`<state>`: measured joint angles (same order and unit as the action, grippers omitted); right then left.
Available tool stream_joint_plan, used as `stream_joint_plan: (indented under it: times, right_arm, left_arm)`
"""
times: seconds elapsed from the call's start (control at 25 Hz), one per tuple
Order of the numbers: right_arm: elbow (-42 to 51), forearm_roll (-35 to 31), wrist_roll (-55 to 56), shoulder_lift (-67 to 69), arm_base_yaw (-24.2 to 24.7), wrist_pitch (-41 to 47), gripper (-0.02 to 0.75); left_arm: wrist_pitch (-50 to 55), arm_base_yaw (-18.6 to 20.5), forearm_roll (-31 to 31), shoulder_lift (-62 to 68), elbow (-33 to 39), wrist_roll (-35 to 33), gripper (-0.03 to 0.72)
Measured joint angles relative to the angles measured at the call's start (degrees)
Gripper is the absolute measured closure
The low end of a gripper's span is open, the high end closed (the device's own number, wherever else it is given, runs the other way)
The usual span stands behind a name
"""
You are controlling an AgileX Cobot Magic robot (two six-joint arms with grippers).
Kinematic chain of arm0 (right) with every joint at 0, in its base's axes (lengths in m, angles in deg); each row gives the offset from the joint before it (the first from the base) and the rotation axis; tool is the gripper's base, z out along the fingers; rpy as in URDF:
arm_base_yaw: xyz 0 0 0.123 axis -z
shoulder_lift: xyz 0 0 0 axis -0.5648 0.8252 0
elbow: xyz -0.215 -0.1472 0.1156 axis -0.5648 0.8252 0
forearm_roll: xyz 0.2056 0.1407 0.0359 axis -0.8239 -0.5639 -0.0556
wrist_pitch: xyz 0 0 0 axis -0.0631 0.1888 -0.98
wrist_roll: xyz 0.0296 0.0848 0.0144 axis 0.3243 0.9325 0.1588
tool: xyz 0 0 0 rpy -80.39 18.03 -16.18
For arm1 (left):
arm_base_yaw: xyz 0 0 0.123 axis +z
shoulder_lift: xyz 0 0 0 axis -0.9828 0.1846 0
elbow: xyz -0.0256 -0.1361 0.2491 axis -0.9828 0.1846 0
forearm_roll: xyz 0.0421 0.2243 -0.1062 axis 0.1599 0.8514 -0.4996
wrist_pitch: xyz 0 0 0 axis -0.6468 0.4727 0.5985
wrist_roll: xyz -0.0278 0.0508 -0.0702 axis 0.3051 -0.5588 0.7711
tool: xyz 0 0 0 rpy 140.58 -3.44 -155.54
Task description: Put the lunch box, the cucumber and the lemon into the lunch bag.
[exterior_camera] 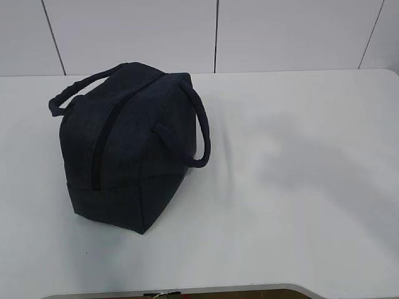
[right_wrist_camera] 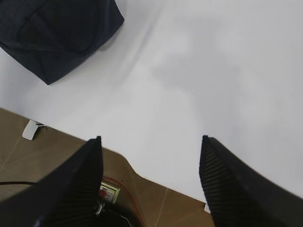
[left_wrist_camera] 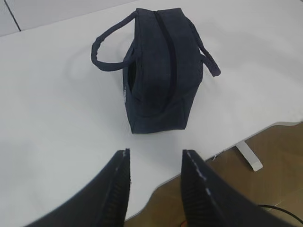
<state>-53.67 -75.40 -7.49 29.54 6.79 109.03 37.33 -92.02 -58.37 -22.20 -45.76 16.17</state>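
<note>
The large dark navy fabric lunch bag (exterior_camera: 128, 146) is sitting on the left half of the white table (exterior_camera: 299, 187), its two padded loop handles splayed out, one to the far left and one to the right. The black zipper (exterior_camera: 103, 146) running along its top is looking closed along the whole stretch on show; its far end is not clear. The lunch box, the cucumber and the lemon are not appearing in any view, so they may already be inside, though nothing here is proving it.

The left gripper (left_wrist_camera: 154, 182) is hanging above the near table edge, just short of the bag's near end, its jaws parted and holding nothing. The right gripper (right_wrist_camera: 149, 177) is hovering over the near right edge of the table, jaws spread wide and empty, well apart from the bag, whose corner is only just entering its view at the far left.

Judging from this, the packing is either finished or waiting on items that are out of sight. If the bag is needing to be opened, it is worth bracing one end with one arm while the other is drawing the zipper pull, since soft fabric is likely to slide or buckle. The pull itself is not clearly showing, so locating it first is the sensible start.
</note>
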Motion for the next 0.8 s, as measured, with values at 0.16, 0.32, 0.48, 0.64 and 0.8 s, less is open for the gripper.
stream_joint_plan:
  times: [0.16,0.32,0.48,0.64,0.8]
  right_arm:
    - [6.0,0.0,0.0,-7.1,0.0,0.0,0.227]
    - [11.8,0.1,0.0,-13.4,0.0,-1.0,0.227]
    - [17.3,0.2,0.0,-18.7,0.0,-2.0,0.227]
    - [23.2,-0.2,0.0,-23.8,0.0,-3.8,0.227]
    - [27.6,-0.5,0.0,-28.7,0.0,-5.3,0.227]
  left_arm:
    - [0.0,0.0,-0.7,-0.9,1.5,-0.8,0.431]
    - [0.0,0.0,-2.2,-4.4,4.1,-3.8,0.432]
    - [0.0,0.0,-2.3,-9.5,7.6,-4.3,0.447]
    - [0.0,0.0,-2.3,-16.4,11.6,-4.4,0.449]
    - [0.0,0.0,-2.5,-23.4,15.9,-4.4,0.449]
